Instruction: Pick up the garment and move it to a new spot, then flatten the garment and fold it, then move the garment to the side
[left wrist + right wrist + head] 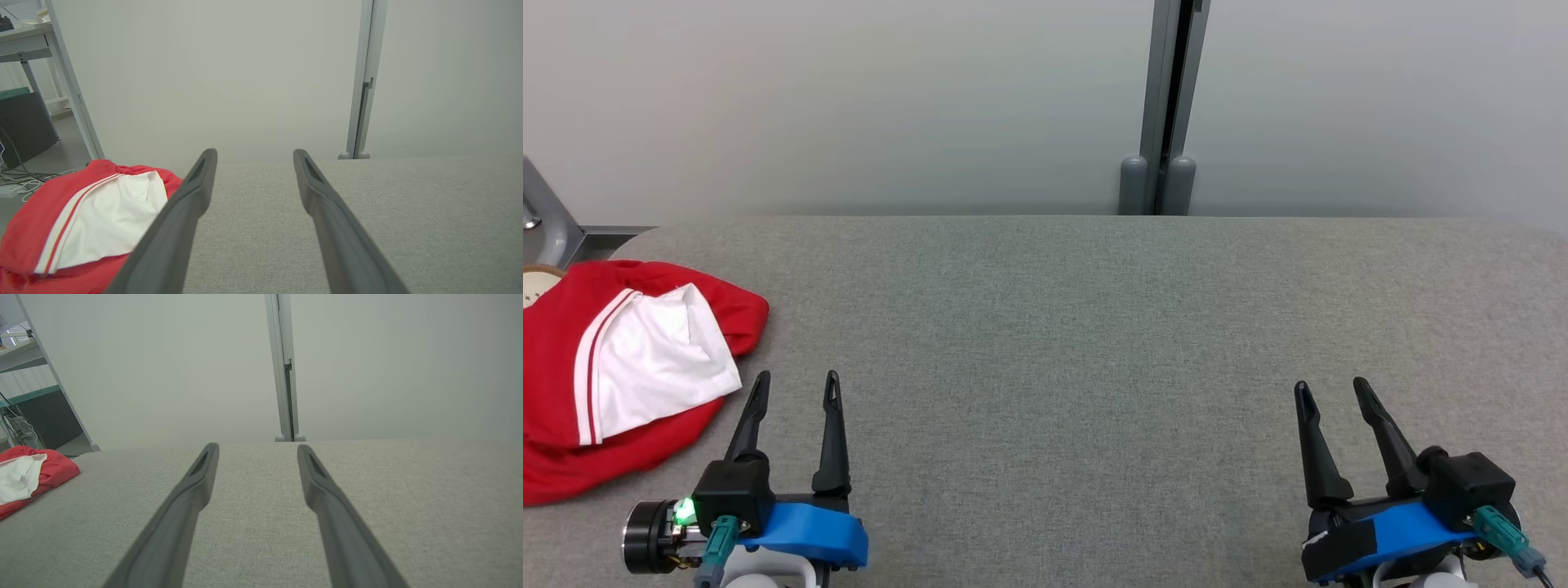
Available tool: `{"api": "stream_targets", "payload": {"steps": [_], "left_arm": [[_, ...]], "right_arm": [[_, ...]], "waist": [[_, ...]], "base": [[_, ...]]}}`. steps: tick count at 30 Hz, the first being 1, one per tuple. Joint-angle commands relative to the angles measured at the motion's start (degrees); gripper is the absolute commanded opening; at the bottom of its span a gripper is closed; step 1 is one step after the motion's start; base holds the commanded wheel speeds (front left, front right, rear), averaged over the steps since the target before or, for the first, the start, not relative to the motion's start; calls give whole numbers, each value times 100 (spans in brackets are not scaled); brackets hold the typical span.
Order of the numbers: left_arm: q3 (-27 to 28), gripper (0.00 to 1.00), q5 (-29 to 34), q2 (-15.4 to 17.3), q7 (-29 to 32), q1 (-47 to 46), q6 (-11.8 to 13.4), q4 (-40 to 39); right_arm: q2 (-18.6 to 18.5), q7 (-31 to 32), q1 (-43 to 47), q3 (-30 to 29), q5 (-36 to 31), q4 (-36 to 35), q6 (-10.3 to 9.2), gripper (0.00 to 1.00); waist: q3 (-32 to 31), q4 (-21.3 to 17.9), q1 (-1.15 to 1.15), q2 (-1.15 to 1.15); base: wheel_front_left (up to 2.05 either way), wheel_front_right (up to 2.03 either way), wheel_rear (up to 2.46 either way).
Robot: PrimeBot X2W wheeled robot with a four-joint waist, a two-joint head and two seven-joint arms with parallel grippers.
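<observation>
The garment (621, 367) is red with a white panel and red-and-white stripes. It lies bunched at the far left of the grey fabric table (1094, 327). My left gripper (795, 388) stands open just to its right, apart from it, nothing between its fingers. In the left wrist view the garment (81, 216) lies left of the left gripper (253, 157). My right gripper (1331, 392) is open at the lower right, far from the cloth. The right wrist view has the garment (28, 477) at its left edge and the right gripper (257, 451) over bare table.
A pale partition wall with a grey post (1168, 106) runs behind the table's far edge. Off the table's left end are a desk frame (28, 45), a dark cabinet (24, 122) and cables (24, 179) on the floor.
</observation>
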Motion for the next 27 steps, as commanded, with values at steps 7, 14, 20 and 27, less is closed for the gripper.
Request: {"api": "stream_targets", "payload": {"steps": [7, 14, 20, 27], "left_arm": [[74, 100, -59, 39, -43, -147, -96, 167], [83, 100, -117, 63, -43, -209, -100, 284], [69, 100, -164, 89, -38, -243, -69, 401], [41, 100, -212, 110, -17, -234, -21, 452]], "right_arm": [[-36, -44, -54, -11, -125, 58, 2, 100], [-36, -44, -64, -30, -234, 102, 2, 100], [-36, -44, -38, -56, -345, 176, 2, 100], [-36, -44, -55, -97, -399, 246, 2, 100]], "waist": [[-16, 13, 0, 0], [-42, 13, 0, 0], [-56, -2, 0, 0], [-64, -5, 0, 0]], "base": [[0, 0, 0], [0, 0, 0], [0, 0, 0], [0, 0, 0]]}}
